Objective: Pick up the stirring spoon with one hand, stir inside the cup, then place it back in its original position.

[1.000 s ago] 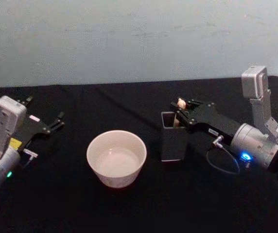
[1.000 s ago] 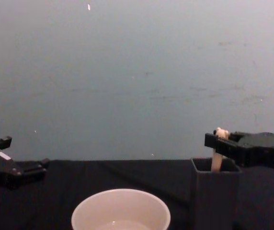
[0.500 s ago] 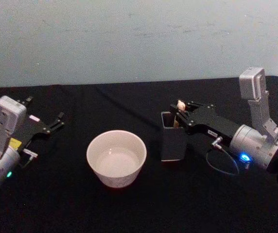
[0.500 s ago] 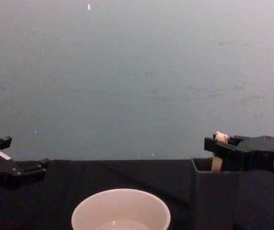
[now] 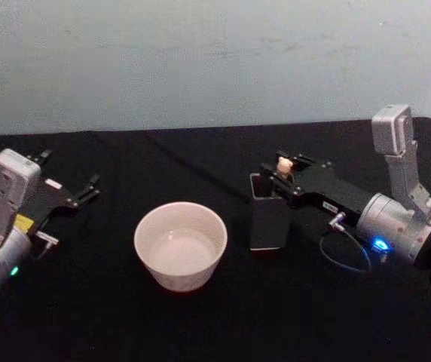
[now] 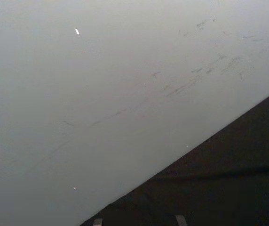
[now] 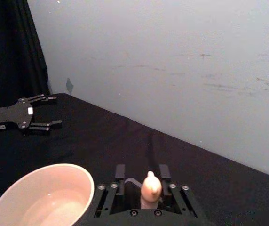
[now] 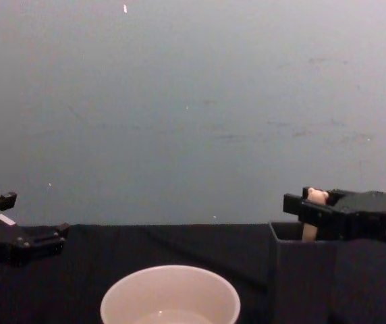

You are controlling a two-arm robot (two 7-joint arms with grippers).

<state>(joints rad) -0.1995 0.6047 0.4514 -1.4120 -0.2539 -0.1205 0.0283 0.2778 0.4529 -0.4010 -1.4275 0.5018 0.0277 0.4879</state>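
The stirring spoon (image 5: pixel 283 164) stands in the dark grey square holder (image 5: pixel 267 226), with its bear head (image 8: pixel 316 196) and beige handle sticking out above the rim. My right gripper (image 5: pixel 285 167) hovers over the holder's top, open, with a finger on each side of the bear head (image 7: pixel 150 188). One finger is close against the bear head and the other stands off a little. The spoon's bowl is hidden inside the holder (image 8: pixel 301 283). The cream-white cup (image 5: pixel 178 275) sits left of the holder, with a little clear liquid in it. My left gripper (image 5: pixel 71 167) rests open at the far left.
A black cloth covers the table (image 5: pixel 125 324), which ends at a pale wall behind. A cable loop (image 5: pixel 343 256) hangs beside the right wrist. A black curtain (image 7: pixel 7 47) hangs past the left gripper (image 7: pixel 52 111). There is bare cloth between the cup (image 8: pixel 170 270) and the left arm.
My right gripper has sunk slightly, lowering the spoon deeper into the holder. The bear head now leans a little toward the right arm. The left arm has not moved.
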